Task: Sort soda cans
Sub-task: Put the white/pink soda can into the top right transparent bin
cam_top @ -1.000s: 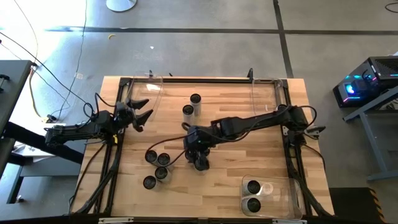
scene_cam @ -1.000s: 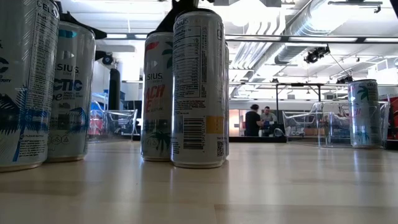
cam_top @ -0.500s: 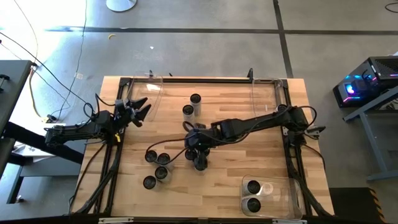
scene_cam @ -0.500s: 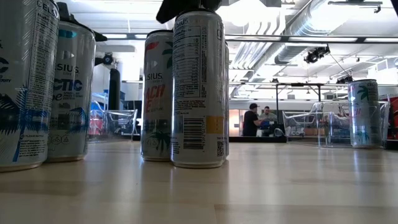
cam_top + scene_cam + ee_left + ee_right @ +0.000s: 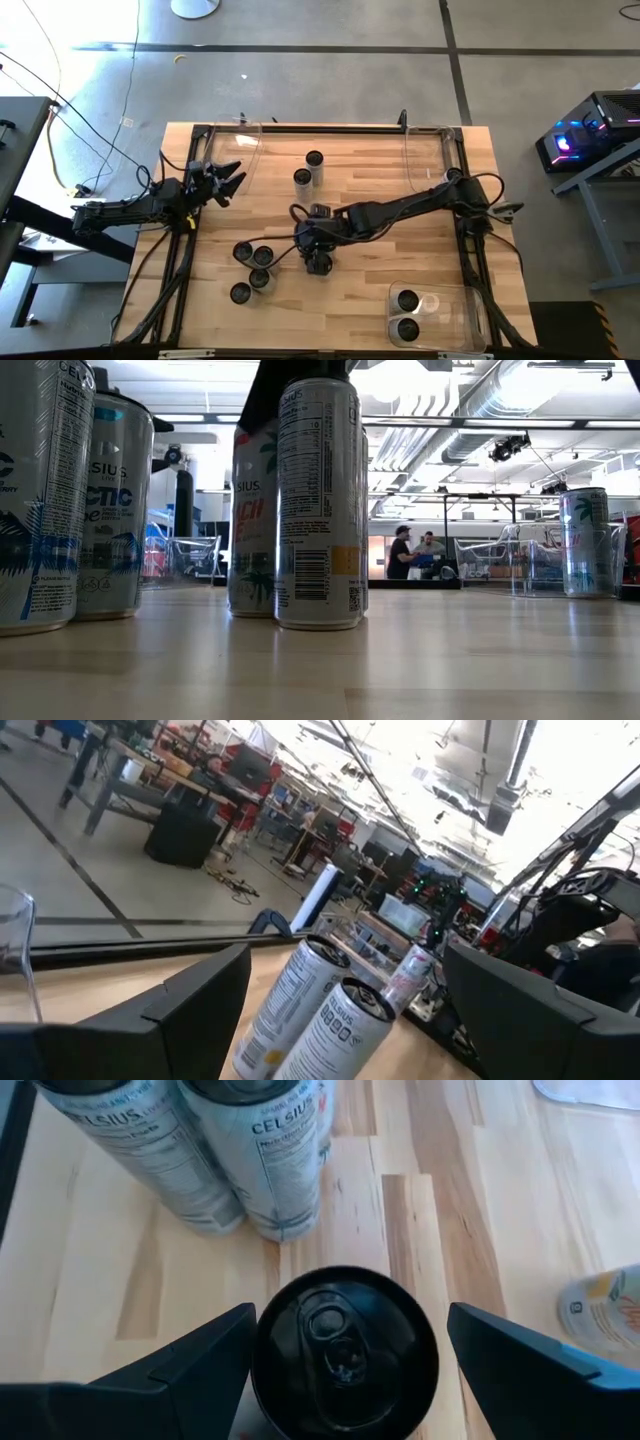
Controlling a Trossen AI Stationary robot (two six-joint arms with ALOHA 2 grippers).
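Pale wood planks make up the worktop [image 5: 400, 260], and the right arm reaches across them from the right edge to the middle, its wrist turned down so the right gripper [image 5: 318, 252] hangs directly above an upright can [image 5: 345, 1352], jaws spread wide to either side of its dark round top and clear of it. The left gripper [image 5: 226, 180] waits at the left side near the rear corner, jaws spread on nothing, pointing toward two standing cans [image 5: 308, 170] behind the middle. Every can stands with its long axis vertical, pull-tab end up. A cluster of cans [image 5: 252, 265] stands just left of the right gripper; the two nearest [image 5: 225, 1140] read "CELSIUS" with small nutrition print. Two more cans [image 5: 406, 312] stand inside a clear bin [image 5: 475, 320] at the front right corner.
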